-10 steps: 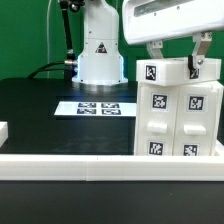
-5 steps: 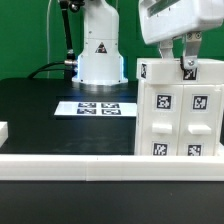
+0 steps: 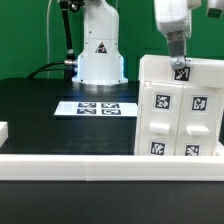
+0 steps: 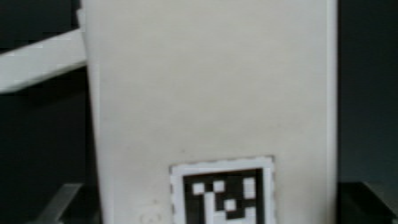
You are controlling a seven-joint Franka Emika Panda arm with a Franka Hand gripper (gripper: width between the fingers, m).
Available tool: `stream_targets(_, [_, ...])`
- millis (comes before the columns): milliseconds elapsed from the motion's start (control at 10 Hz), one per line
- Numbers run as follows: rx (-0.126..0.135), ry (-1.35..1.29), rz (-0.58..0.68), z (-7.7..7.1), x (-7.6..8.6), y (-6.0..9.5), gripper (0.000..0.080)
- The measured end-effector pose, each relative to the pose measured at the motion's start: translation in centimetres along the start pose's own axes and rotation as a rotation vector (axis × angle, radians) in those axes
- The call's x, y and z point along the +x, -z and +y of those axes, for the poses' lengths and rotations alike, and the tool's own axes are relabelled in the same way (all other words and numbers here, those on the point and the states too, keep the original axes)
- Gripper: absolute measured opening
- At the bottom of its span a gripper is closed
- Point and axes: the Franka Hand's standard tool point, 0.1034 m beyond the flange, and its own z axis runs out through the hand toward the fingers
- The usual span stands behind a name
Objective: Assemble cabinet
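The large white cabinet box (image 3: 178,110) stands upright at the exterior view's right, with several black-and-white tags on its front. My gripper (image 3: 179,66) comes down from above onto its top edge, and one grey finger shows against a tag there. In the wrist view a tall white wall of the cabinet box (image 4: 205,90) fills the gap between my fingers. A tag (image 4: 226,190) sits low on it, and a dark fingertip (image 4: 64,202) shows on each side. The gripper is shut on that wall.
The marker board (image 3: 98,107) lies flat on the black table in front of the robot base (image 3: 100,55). A long white rail (image 3: 70,165) runs along the table's front. A small white piece (image 3: 3,130) sits at the exterior view's left edge.
My gripper has turned about its vertical axis. The top part of the cabinet box has turned with it, so a broader face now shows.
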Motion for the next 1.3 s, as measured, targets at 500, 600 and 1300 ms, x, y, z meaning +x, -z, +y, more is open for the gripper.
stream_targets(500, [0.003,-0.074,-0.009,0.06,-0.28,0.13,0.0666])
stream_targets(600, [0.003,-0.067,-0.009,0.1,-0.3,0.09,0.0758])
stream_targets(1300, [-0.001,-0.035,-0.007,0.31,-0.41,-0.16,0.0797])
